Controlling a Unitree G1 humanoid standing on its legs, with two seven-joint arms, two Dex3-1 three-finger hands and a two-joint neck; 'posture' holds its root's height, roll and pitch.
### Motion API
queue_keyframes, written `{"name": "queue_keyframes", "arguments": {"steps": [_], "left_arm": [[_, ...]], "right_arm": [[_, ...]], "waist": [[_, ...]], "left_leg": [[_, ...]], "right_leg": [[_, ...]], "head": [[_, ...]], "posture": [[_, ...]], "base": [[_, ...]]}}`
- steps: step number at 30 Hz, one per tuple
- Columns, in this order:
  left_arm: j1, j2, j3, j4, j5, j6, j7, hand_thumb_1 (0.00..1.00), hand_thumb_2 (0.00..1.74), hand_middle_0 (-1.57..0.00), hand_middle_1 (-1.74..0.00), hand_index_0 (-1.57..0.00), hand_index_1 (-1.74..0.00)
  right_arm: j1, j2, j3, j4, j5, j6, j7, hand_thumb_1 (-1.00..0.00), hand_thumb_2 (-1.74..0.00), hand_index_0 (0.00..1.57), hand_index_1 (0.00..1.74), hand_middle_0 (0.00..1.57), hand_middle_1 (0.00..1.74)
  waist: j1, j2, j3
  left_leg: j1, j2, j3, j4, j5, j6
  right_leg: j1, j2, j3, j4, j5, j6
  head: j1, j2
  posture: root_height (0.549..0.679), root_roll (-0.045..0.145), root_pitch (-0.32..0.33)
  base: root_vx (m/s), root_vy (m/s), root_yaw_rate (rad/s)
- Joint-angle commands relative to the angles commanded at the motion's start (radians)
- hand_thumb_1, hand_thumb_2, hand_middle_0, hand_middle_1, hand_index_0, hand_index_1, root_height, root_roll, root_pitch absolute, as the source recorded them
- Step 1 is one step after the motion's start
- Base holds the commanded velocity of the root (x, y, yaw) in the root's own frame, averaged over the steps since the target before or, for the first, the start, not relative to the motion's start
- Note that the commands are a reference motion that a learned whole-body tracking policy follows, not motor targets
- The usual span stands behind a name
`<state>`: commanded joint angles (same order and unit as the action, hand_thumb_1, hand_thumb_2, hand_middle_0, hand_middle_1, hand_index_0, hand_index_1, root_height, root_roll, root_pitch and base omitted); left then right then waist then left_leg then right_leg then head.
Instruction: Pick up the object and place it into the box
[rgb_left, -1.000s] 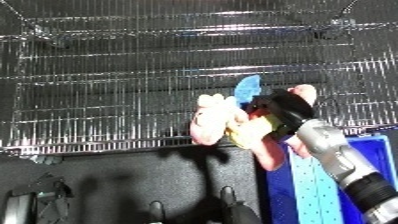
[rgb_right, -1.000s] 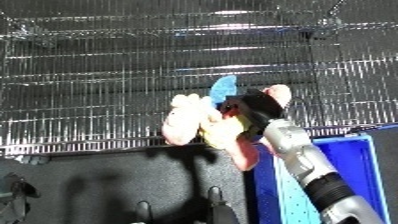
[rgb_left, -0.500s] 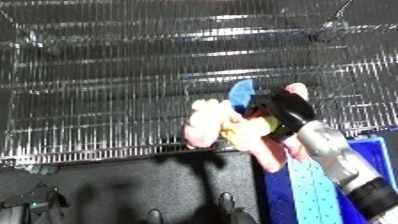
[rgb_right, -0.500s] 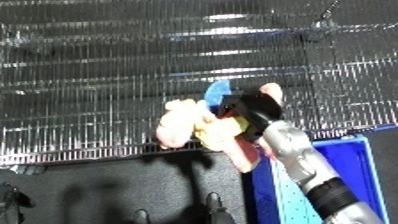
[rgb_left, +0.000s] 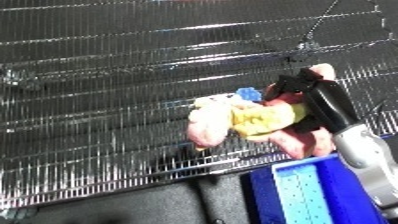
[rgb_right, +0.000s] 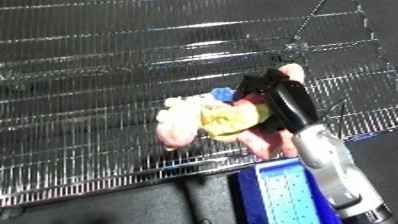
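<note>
Nearest the camera, at the bottom right, sits one blue bin (rgb_left: 311, 195). Only a part of it shows, with its pale blue rim dotted with small holes. Beside it, to the left, lies a dark surface (rgb_left: 133, 205).

One arm shows, the robot's right one. Its white and silver forearm (rgb_left: 369, 155) rises over the bin from the lower right corner. At its end is the black right hand (rgb_left: 315, 100), and its fingers are curled round one soft toy (rgb_left: 253, 122). The toy is pink and yellow with a small bit of blue on top. It hangs in the air, held from its right side, so most of it sticks out to the left of the hand. It is just above and a little to the left of the bin's top corner, not inside it.

Behind the toy and hand stands one big wire rack (rgb_right: 133, 75) of shiny metal bars. It fills the whole back of the view.

The left hand is not seen.
</note>
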<state>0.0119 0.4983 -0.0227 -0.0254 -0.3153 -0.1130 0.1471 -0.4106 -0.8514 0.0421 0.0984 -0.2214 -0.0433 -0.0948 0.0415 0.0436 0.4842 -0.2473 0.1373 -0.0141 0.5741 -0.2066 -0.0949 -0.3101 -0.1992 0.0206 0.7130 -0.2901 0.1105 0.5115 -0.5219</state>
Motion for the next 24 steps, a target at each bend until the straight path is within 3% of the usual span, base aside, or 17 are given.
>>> {"name": "queue_keyframes", "arguments": {"steps": [8,13,17,24], "left_arm": [[0.009,0.003,0.01,-0.016,0.009,0.011,-0.014,1.0,1.74,-1.57,-1.74,-1.57,-1.74],[0.014,-0.001,0.018,-0.025,0.011,0.018,-0.02,1.0,1.74,-1.57,-1.74,-1.57,-1.74],[0.016,-0.007,0.023,-0.027,0.013,0.022,-0.019,1.0,1.74,-1.57,-1.74,-1.57,-1.74],[0.028,-0.02,0.027,-0.025,0.023,0.026,-0.016,1.0,1.74,-1.57,-1.74,-1.57,-1.74]], "right_arm": [[0.122,-0.032,-0.159,-0.084,0.02,-0.012,-0.024,-0.9,-1.57,1.41,1.57,1.41,1.57],[0.228,-0.023,-0.27,-0.115,0.038,-0.018,-0.039,-0.9,-1.57,1.41,1.57,1.41,1.57],[0.327,0.022,-0.36,-0.129,0.063,-0.025,-0.058,-0.9,-1.57,1.41,1.57,1.41,1.57],[0.463,0.158,-0.49,-0.108,0.156,-0.052,-0.116,-0.9,-1.57,1.41,1.57,1.41,1.57]], "waist": [[-0.027,0.0,-0.011],[-0.055,0.003,-0.019],[-0.08,0.01,-0.023],[-0.135,0.045,-0.032]], "left_leg": [[0.021,0.007,0.015,-0.004,-0.008,-0.0002],[0.038,0.011,0.026,-0.007,-0.015,0.0001],[0.055,0.014,0.037,-0.012,-0.02,0.0009],[0.083,0.015,0.065,-0.011,-0.034,0.0052]], "right_leg": [[0.008,0.0017,0.012,-0.008,0.004,0.0031],[0.018,0.0022,0.022,-0.017,0.007,0.0055],[0.029,0.0027,0.031,-0.025,0.01,0.0067],[0.037,0.0006,0.051,-0.031,0.016,0.0083]], "head": [[0.095,0.026],[0.196,0.036],[0.286,0.037],[0.418,0.017]], "posture": [[0.641,0.051,-0.077],[0.642,0.051,-0.082],[0.642,0.052,-0.088],[0.643,0.056,-0.096]], "base": [[0.004,-0.008,-0.09],[0.012,0.006,-0.097],[0.015,0.01,-0.117],[0.014,0.029,-0.173]]}}
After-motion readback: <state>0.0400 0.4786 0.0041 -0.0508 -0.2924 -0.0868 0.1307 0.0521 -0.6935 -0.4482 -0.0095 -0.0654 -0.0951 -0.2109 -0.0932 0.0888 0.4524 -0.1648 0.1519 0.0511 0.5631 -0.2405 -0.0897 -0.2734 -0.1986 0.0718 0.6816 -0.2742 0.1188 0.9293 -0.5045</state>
